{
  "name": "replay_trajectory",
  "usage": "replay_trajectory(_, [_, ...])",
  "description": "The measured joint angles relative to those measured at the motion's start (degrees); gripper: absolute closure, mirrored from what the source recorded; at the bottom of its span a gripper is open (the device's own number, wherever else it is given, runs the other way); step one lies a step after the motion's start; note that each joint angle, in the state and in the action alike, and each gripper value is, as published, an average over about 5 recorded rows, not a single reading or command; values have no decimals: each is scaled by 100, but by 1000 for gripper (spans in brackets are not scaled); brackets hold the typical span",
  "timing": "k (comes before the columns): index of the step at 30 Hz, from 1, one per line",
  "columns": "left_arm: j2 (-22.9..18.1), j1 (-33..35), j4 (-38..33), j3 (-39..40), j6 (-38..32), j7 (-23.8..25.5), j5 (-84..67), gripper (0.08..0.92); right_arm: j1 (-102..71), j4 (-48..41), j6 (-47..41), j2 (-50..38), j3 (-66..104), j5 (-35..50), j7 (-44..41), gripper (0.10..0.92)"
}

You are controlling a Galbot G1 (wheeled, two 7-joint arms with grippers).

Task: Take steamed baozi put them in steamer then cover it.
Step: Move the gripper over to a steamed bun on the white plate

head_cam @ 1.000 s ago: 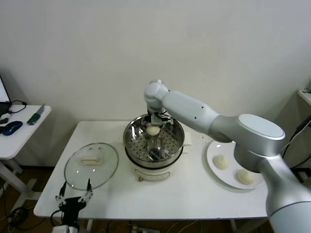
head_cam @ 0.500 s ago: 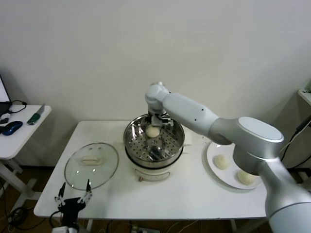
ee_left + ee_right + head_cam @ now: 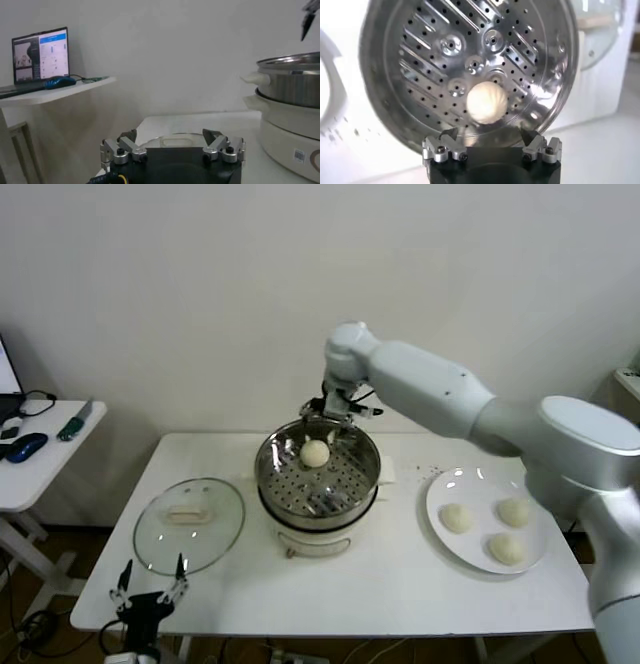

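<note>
A bare lab or office room: plain wall behind a white table (image 3: 400, 584), and beside it a side desk (image 3: 40, 469) with a laptop (image 3: 40, 55) and mouse (image 3: 24, 447).

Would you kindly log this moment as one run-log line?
right gripper: open above steamer | baozi: one on tray, three on plate | lid: off | left gripper: open, parked

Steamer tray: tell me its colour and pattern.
Shiny silver steel tray, dotted with small round holes and slanted slots; clearest in the right wrist view.
</note>
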Motion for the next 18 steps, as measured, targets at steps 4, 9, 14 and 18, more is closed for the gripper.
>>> replay_trajectory(4, [71, -22, -30, 57, 42, 33, 20, 177, 201, 290, -750, -656, -405, 920, 1, 203])
replay_trajectory(9, [164, -114, -37, 102, 110, 90, 62, 177, 288, 602, -1677, -1474, -785, 1748, -62, 203])
replay_trajectory(14, [272, -162, -46, 96, 138, 142, 64, 177, 112, 717, -2298, -2144, -926, 2116, -88, 203])
replay_trajectory(18, [332, -167, -62, 77, 154, 160, 62, 177, -272, 691, -2613, -2478, -776, 2138, -96, 203])
